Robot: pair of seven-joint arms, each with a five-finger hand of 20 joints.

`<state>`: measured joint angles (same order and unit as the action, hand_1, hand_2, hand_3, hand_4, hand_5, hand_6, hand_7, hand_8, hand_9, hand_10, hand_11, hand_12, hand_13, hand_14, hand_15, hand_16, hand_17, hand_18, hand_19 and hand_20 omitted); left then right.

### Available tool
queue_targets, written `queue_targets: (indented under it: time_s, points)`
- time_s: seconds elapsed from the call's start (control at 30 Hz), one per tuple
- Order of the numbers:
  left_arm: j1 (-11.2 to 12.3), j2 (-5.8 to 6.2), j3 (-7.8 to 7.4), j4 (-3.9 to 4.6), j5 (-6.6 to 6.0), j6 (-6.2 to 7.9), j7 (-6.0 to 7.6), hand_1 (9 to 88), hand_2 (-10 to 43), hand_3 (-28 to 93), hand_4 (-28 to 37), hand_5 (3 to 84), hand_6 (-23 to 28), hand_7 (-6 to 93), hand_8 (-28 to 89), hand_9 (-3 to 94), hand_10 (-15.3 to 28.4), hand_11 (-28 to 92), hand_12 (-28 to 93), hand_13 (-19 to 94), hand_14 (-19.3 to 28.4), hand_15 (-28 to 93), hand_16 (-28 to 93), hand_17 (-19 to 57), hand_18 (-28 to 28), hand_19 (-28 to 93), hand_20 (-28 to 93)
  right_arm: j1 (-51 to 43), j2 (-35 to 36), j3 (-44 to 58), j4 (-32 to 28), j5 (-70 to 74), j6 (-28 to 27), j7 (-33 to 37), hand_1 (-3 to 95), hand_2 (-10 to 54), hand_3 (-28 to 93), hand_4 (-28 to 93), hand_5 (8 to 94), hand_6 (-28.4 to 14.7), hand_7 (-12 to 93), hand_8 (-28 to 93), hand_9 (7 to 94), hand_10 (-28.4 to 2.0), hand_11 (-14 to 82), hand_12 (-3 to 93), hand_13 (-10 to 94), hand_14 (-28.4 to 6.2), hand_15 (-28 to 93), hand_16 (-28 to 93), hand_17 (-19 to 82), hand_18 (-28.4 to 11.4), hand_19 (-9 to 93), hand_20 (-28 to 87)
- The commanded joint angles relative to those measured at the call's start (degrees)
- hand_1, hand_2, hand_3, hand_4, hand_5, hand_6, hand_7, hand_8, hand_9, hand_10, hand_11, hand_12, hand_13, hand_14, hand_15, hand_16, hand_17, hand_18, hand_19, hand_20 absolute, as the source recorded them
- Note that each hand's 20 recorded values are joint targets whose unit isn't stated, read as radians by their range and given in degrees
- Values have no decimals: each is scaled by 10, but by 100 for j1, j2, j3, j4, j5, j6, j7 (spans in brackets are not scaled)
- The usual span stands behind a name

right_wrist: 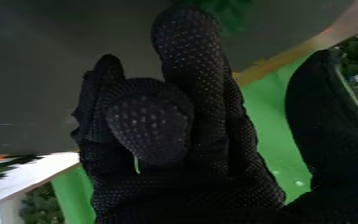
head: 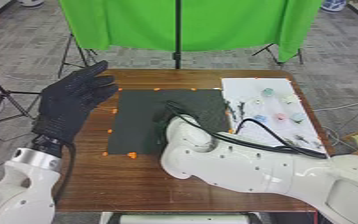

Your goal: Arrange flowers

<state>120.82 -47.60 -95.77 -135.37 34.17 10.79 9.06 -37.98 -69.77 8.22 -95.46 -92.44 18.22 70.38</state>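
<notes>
In the head view my left hand [head: 72, 97] is raised over the table's left side, fingers loosely extended. My right hand [head: 177, 111] is over the black mat [head: 140, 125], largely hidden behind its own arm. Seen from the right wrist, my right hand [right_wrist: 184, 185] has one finger curled over a thin green stem [right_wrist: 137, 165]; the stem's other parts are hidden. Dark green leaves [right_wrist: 224, 9] lie beyond a fingertip. On the white sheet [head: 246, 86] are a teal flower [head: 268, 92], a pink flower [head: 280, 117], a blue flower [head: 261, 118] and several pale ones, with leafy stems.
Orange marks [head: 132, 155] surround the black mat on the brown table [head: 113, 185]. Black cables run along the right arm. A green cloth [head: 122, 25] hangs on a stand behind the table, with black tripod legs at both sides.
</notes>
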Motion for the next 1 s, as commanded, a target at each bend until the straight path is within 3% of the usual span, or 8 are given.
queue_targets:
  time_s: [0.03,0.43,0.77,0.9,1.0]
  points:
    - [133,-74,-56,-40,-8,92,15,217,78,781,-229,419,125,130,-84,351,232,324,111,243,284,555,-111,-93,276,617,48,-144,117,48,21,-13,-355,179,266,56,706,-233,704,-74,126,-113,871,-156,361,194,845,-81,715,173,407,-260,932,121]
    - [17,-28,20,-7,-14,88,63,219,78,781,-229,419,126,129,-85,351,231,327,111,244,284,558,-113,-93,277,619,46,-69,-27,-41,-196,290,-561,-343,277,69,702,-229,746,-77,124,-112,884,-154,355,198,850,-84,709,178,409,-260,932,110]
    - [-85,25,62,35,-17,14,86,218,78,782,-230,419,125,131,-85,351,231,327,111,243,284,557,-114,-93,276,619,44,48,-196,-132,-136,364,-477,-337,274,77,700,-231,750,-75,121,-115,882,-154,353,200,848,-86,708,179,405,-260,932,101]
    - [-195,30,124,72,-16,-29,36,218,77,783,-229,419,126,130,-85,351,231,327,110,243,284,558,-113,-93,276,619,43,80,-220,-143,-91,381,-415,-333,274,77,700,-232,749,-77,119,-116,882,-154,352,200,847,-87,708,179,404,-260,932,100]
    - [-158,43,93,57,-21,-25,49,218,77,783,-229,419,126,130,-85,351,231,327,110,243,284,558,-113,-93,276,619,43,100,-252,-157,-97,409,-392,-336,273,77,701,-232,746,-77,118,-115,880,-154,353,200,846,-86,709,180,403,-259,932,100]
